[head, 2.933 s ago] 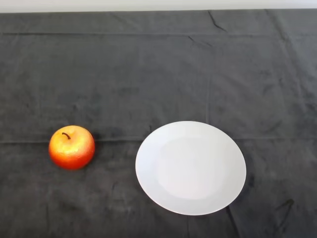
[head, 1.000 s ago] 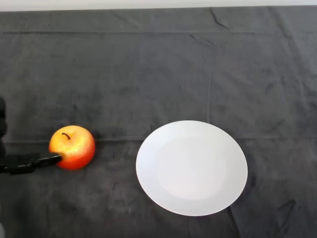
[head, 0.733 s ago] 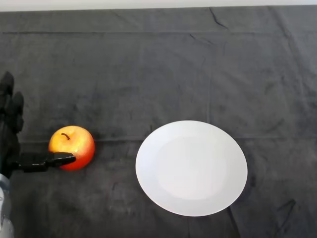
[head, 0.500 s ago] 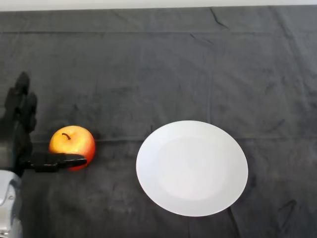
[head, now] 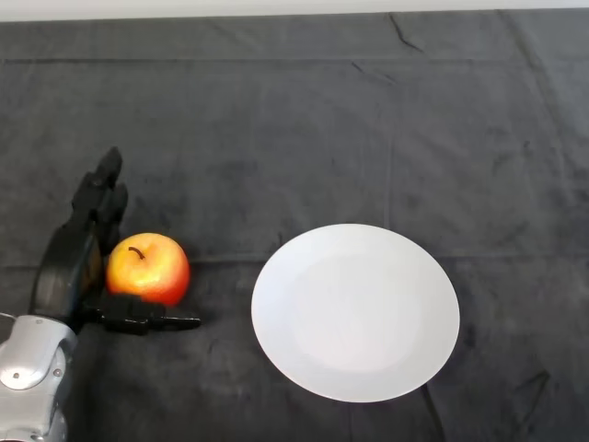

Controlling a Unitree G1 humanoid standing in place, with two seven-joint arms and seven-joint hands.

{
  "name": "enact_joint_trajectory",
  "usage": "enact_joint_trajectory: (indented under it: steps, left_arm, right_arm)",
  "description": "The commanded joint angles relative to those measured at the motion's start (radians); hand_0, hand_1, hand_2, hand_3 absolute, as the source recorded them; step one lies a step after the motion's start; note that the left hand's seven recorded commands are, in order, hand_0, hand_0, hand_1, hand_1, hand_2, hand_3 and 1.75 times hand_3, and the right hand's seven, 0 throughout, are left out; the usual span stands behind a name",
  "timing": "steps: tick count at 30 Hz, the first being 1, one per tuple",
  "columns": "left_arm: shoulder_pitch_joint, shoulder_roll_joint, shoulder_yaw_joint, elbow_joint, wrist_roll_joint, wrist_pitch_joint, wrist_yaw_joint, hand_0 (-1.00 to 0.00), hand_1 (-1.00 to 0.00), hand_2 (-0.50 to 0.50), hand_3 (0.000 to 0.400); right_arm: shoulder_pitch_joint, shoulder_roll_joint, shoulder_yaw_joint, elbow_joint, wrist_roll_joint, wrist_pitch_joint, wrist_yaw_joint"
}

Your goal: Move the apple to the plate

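Note:
A red and yellow apple with a short stem sits upright on the dark cloth at the left. A white round plate lies to its right, with nothing on it. My left hand is open around the apple: the palm is against its left side, the fingers reach straight past its far side and the thumb lies along its near side. The silver-grey wrist shows at the lower left.
A dark creased cloth covers the whole table. A pale strip runs along the far edge at the top.
My hand has come in from the left and moved right until it cups the apple. The apple has shifted slightly right. The plate has not moved.

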Motion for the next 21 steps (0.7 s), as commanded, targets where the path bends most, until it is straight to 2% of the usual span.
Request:
enact_joint_trajectory:
  steps: [1, 5, 6, 7, 8, 9, 10, 11, 12, 13, 21]
  left_arm:
    - [0.030, 0.041, -0.022, 0.045, 0.032, 0.020, 0.001, 0.00, 0.00, 0.00, 0.000]
    - [0.024, 0.043, -0.034, 0.059, 0.044, 0.034, 0.010, 0.00, 0.00, 0.00, 0.000]
    - [0.022, 0.044, -0.036, 0.060, 0.046, 0.039, 0.011, -0.11, -0.31, 0.10, 0.122]
    - [0.018, 0.047, -0.037, 0.061, 0.047, 0.046, 0.010, -0.18, -0.41, 0.11, 0.163]
    - [0.016, 0.049, -0.038, 0.060, 0.047, 0.051, 0.010, -0.54, -0.82, 0.14, 0.328]
    - [0.015, 0.050, -0.039, 0.059, 0.048, 0.055, 0.011, -0.58, -0.85, 0.14, 0.342]
    - [0.016, 0.052, -0.041, 0.057, 0.049, 0.059, 0.013, -0.82, -1.00, 0.09, 0.400]
    - [0.017, 0.052, -0.042, 0.054, 0.050, 0.061, 0.014, -0.85, -1.00, 0.08, 0.400]
    - [0.018, 0.053, -0.043, 0.052, 0.051, 0.064, 0.016, -0.96, -1.00, 0.02, 0.400]
    - [0.018, 0.053, -0.044, 0.050, 0.052, 0.065, 0.018, -1.00, -1.00, 0.00, 0.400]
    - [0.026, 0.058, -0.050, 0.025, 0.058, 0.072, 0.032, -1.00, -1.00, 0.00, 0.400]
  right_arm:
    - [-0.008, -0.015, -0.0156, -0.015, 0.0176, -0.004, -0.0033]
    - [-0.007, -0.015, -0.0156, -0.016, 0.0178, -0.004, -0.0035]
    - [-0.007, -0.015, -0.0157, -0.016, 0.0179, -0.004, -0.0035]
    - [-0.007, -0.015, -0.0157, -0.016, 0.0179, -0.004, -0.0036]
    - [-0.007, -0.015, -0.0157, -0.016, 0.0180, -0.004, -0.0036]
    - [-0.007, -0.015, -0.0157, -0.016, 0.0180, -0.004, -0.0036]
    - [-0.007, -0.015, -0.0157, -0.016, 0.0181, -0.003, -0.0037]
    - [-0.007, -0.015, -0.0157, -0.016, 0.0181, -0.003, -0.0037]
    - [-0.007, -0.015, -0.0157, -0.016, 0.0182, -0.003, -0.0038]
    - [-0.007, -0.015, -0.0157, -0.016, 0.0182, -0.003, -0.0038]
    - [-0.007, -0.014, -0.0156, -0.016, 0.0186, -0.003, -0.0042]
